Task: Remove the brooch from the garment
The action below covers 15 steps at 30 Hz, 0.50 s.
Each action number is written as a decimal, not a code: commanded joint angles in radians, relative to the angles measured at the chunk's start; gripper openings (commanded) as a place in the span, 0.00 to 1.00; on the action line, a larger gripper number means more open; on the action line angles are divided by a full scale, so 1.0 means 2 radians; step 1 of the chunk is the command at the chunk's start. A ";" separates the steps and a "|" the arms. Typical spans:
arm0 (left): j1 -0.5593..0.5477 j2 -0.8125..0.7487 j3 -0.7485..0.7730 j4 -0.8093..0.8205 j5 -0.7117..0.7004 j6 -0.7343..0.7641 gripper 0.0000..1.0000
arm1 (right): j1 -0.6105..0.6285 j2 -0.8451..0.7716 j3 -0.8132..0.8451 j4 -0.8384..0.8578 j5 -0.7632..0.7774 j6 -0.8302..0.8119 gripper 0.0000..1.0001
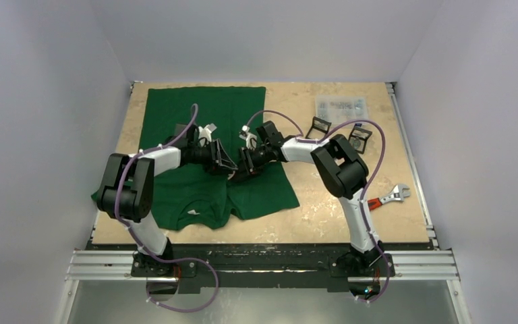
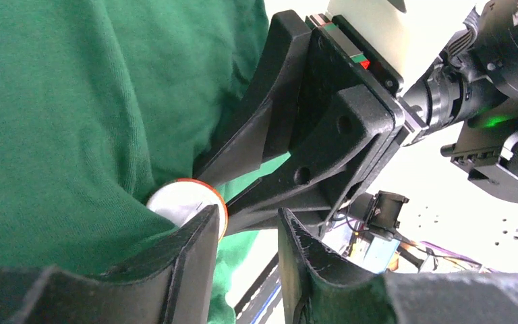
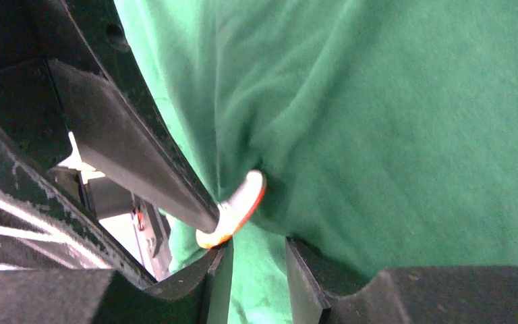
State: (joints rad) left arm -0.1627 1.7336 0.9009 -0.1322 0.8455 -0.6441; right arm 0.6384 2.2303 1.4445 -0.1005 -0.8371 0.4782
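Reaching with the left gripper (image 2: 248, 226) from the left, over the middle of the garment (image 1: 175, 115) lying spread on the table (image 1: 324, 216); holding its fingers a narrow gap apart with nothing between them, and touching the brooch (image 2: 185, 201) with one fingertip only. Finding that brooch, a round white disc with an orange rim, sitting on a bunched ridge of green cloth right between the two grippers, not yet off the shirt. Meeting it with the right gripper (image 3: 256, 255) from the right, fingers also a slim gap apart just beside the disc's edge, with green cloth in the gap; not being able to tell pinched cloth from cloth merely lying behind.

Probably risking a slip first: bearing on the smooth rim with a single pad, likely skidding off sideways instead of gripping. Risking, too, dragging the whole shirt along by pulling without anchoring the cloth, stretching or tearing the knit around a fastening hidden at the back. Crowding two pairs of fingers into one small spot, and so courting a knock between them, jolting the disc out of reach.
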 commanded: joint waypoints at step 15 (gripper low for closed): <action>-0.013 0.040 0.010 0.039 0.047 0.002 0.37 | -0.051 -0.075 -0.041 -0.066 0.007 -0.066 0.39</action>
State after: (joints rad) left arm -0.1844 1.8297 0.9009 -0.1120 0.8871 -0.6434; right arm 0.5262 2.1319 1.3434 -0.2176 -0.8295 0.3721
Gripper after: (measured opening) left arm 0.349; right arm 0.394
